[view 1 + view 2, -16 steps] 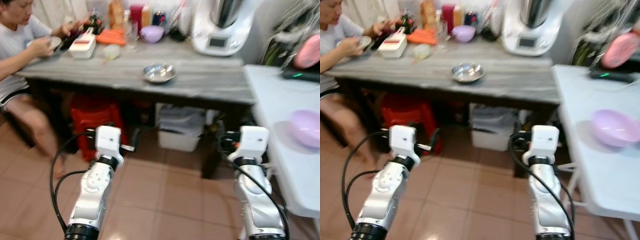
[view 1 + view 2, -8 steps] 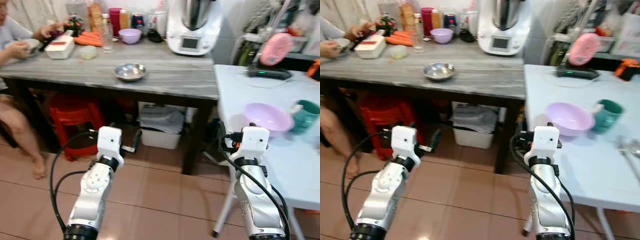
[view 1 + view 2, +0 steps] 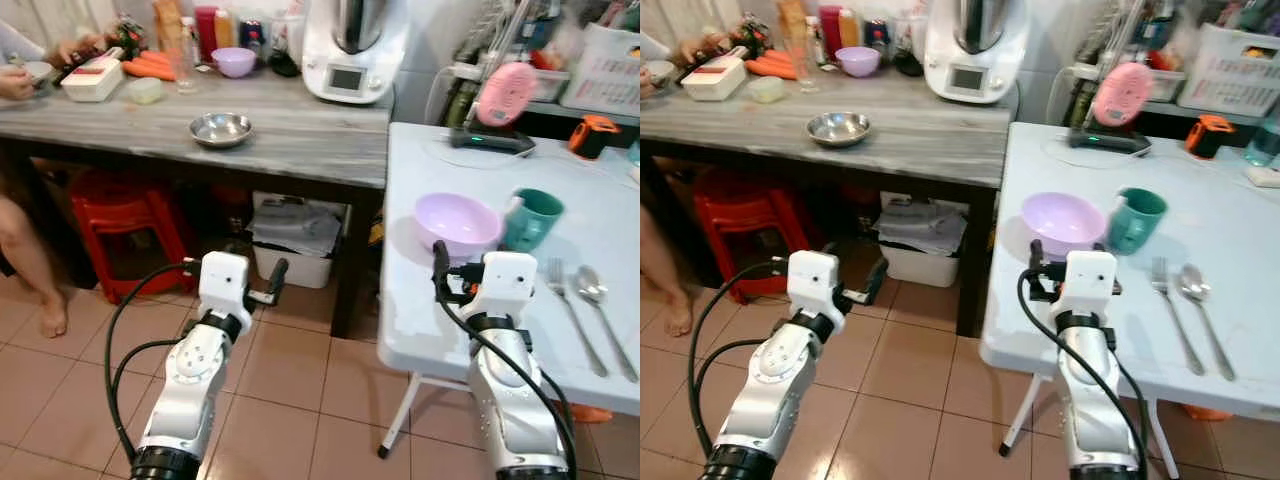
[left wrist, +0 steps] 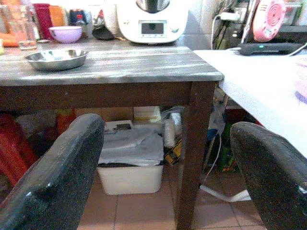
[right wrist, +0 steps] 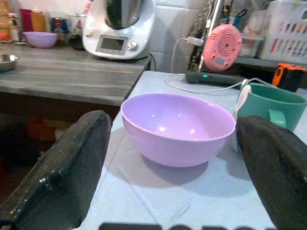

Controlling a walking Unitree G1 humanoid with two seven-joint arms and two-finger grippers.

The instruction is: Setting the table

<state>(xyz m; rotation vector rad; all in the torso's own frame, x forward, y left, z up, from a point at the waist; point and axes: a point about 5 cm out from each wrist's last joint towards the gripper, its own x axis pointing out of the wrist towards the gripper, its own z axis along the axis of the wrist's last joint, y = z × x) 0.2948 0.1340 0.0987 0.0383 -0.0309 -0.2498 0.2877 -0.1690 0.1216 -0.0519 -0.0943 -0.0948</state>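
Lilac plastic bowl upright on the white folding table, near its front-left part, nothing inside as far as the rim allows. Teal mug just beside the bowl on its right, something white leaning against its near side, contents out of sight. Further right on the same table, a fork and a spoon lying side by side, handles toward the robot.

Right gripper low at the table's near edge, pointed at the bowl, fingers spread wide with nothing between them. Left gripper out over the tiled floor in front of the wooden table, likewise spread wide and holding nothing.

On the wooden table: a small steel bowl alone toward the middle, apparently empty; a second, smaller lilac bowl at the back among bottles; a white kitchen machine; carrots beside a white lidded box. A person's hand at the far left end with a bowl, the body cut off by the frame. Under that table, a red stool and a white bin.

At the back of the white table, a pink fan on a dark base, its cable trailing, and an orange-and-black gadget too small to identify.
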